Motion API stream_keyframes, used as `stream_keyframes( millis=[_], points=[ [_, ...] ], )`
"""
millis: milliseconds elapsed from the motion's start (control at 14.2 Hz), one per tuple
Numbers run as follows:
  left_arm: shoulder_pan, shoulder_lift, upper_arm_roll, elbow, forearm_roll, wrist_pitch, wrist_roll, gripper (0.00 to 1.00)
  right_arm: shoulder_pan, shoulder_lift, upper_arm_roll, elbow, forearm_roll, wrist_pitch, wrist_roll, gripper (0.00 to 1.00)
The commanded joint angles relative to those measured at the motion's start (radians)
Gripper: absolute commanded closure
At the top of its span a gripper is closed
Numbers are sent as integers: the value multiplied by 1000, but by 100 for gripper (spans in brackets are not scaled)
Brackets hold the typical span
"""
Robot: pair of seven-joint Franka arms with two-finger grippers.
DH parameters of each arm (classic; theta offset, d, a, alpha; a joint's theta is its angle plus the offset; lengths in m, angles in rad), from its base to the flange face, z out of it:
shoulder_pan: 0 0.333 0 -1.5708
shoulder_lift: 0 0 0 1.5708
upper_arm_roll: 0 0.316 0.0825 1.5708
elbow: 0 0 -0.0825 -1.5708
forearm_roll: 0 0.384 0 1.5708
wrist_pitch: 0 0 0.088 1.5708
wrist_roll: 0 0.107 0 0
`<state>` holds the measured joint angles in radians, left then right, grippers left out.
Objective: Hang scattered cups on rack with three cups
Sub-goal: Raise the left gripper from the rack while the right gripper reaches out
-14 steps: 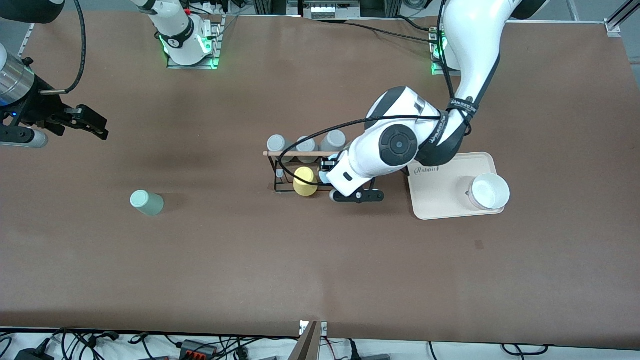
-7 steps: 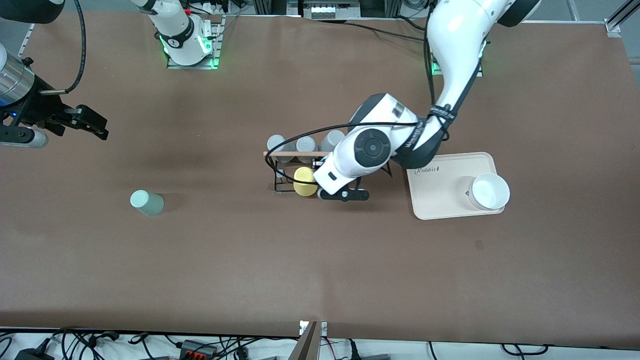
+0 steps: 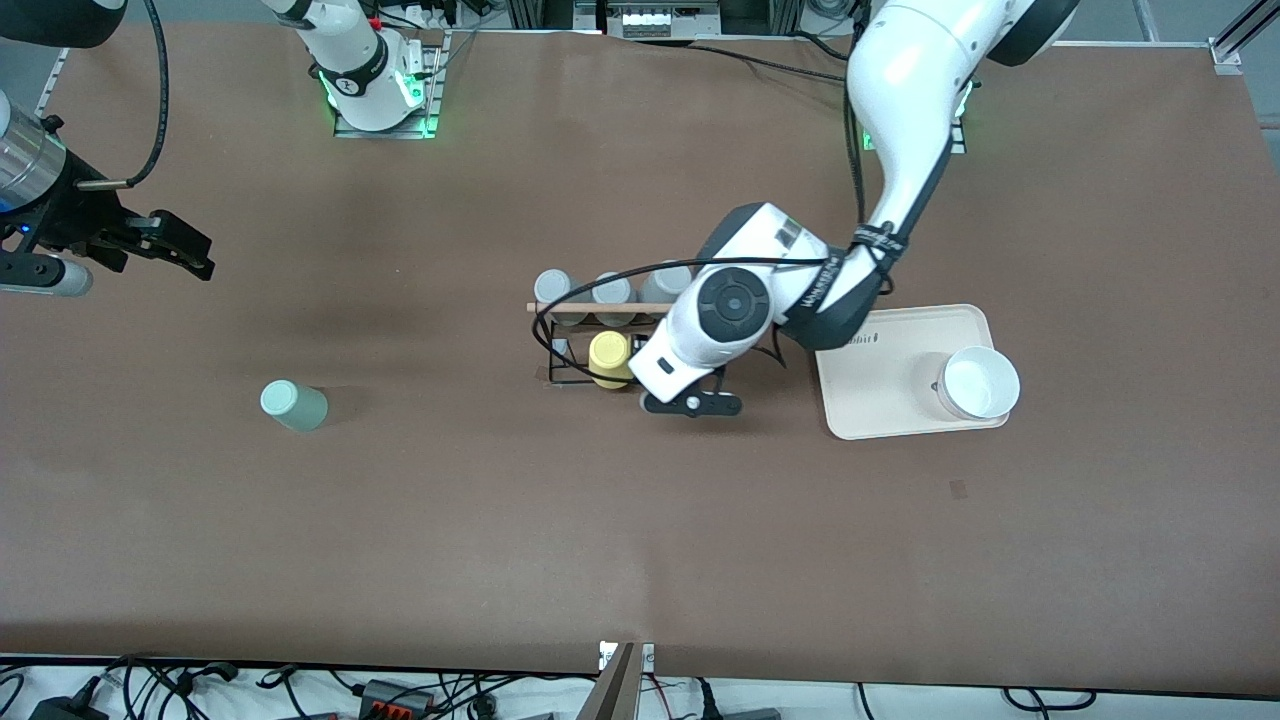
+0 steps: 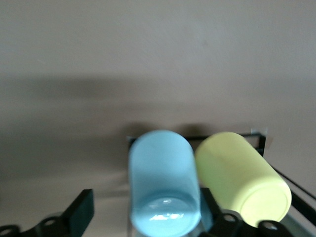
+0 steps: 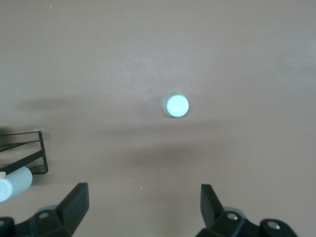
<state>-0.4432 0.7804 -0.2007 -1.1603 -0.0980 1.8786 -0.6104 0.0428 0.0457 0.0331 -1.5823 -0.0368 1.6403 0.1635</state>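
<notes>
The left pincer (image 4: 143, 222), opening around the light blue plastic tumbler (image 4: 163, 185), hung over the black wire rack (image 3: 575, 345), the tumbler's long axis parallel to the hung yellow cup (image 3: 609, 359). The right pincer (image 5: 143, 207), fingers apart, waited; the mint-green tumbler (image 3: 292, 405) stood well apart toward its end of the bench (image 3: 640, 540).

**Two tumblers and the rack**

The pale mint-green cup (image 3: 293, 405) stands upside down on the desk, alone, well apart from the rack and toward the right arm's end. The light blue cup (image 4: 164, 183) sits between the left hand's (image 4: 148, 217) fingers, just beside the yellow cup (image 4: 242, 181) at the rack (image 3: 563, 340), a black wire frame with a light wooden rod (image 3: 590, 308) across its top
</notes>
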Motion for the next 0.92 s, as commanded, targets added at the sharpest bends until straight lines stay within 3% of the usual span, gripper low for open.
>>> stream_keyframes(
  millis=[0,212,495,707,848],
  points=[
    [63,-79,0,34,34,-103,-3,0,-4,60,-2,18,-5,10,10,0],
    [130,-183,29,27,136,-199,3,0,0,104,-4,15,-28,33,8,0],
    [247,-323,14,21,129,-441,6,0,-30,222,-4,-21,-38,42,2,0],
    [297,-398,14,19,132,-539,59,0,-44,293,-5,-74,-40,179,-83,0],
    [336,-418,14,-24,129,-535,135,0,-61,327,-5,-139,-48,318,-137,0]
  ],
)
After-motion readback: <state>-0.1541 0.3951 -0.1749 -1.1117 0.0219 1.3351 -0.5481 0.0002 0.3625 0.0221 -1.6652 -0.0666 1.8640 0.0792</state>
